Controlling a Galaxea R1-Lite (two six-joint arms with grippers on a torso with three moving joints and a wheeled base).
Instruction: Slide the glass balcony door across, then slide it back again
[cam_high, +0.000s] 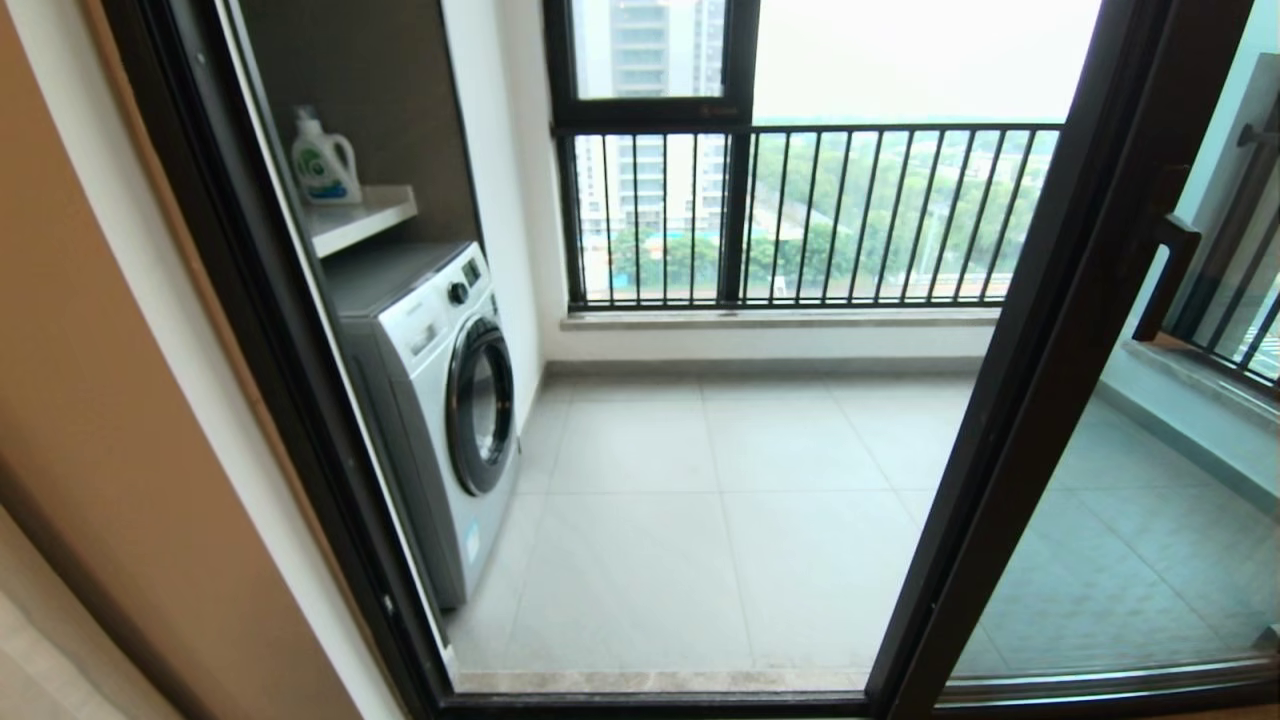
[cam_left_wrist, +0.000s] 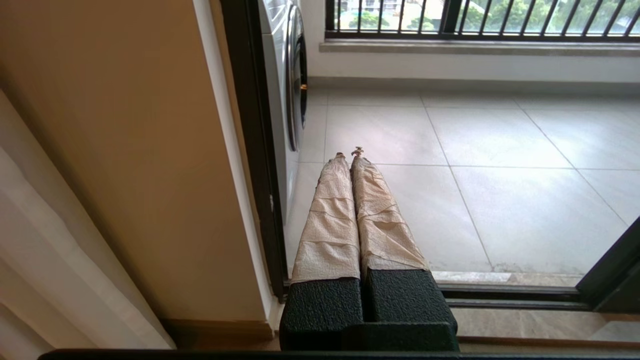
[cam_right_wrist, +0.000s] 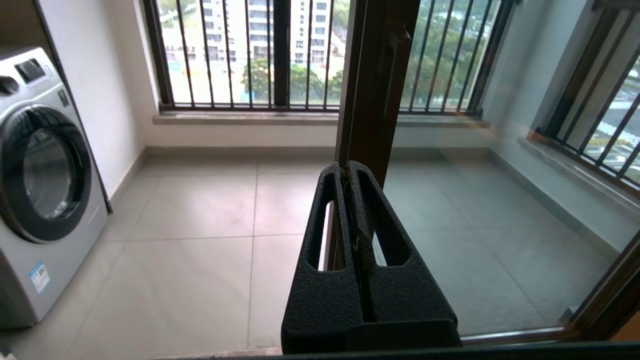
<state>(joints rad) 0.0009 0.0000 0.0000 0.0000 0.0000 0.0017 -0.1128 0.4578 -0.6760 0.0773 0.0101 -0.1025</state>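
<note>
Standing: glass balcony door (cam_high: 1100, 400) was slid open
Left tool (cam_left_wrist: 349, 151): fingers together, empty, near the frame
Right tool (cam_right_wrist: 346, 170): together, before the door post
Remaining: seemingly sliding it back

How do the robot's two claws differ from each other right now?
The left gripper has fingers wrapped in crinkled tan tape; the right gripper has bare black fingers with long slots through them. The left gripper points at the balcony floor near the washing machine; the right gripper points at the edge post of the glass balcony door. Both are shut, holding nothing, with black textured bases.
</note>
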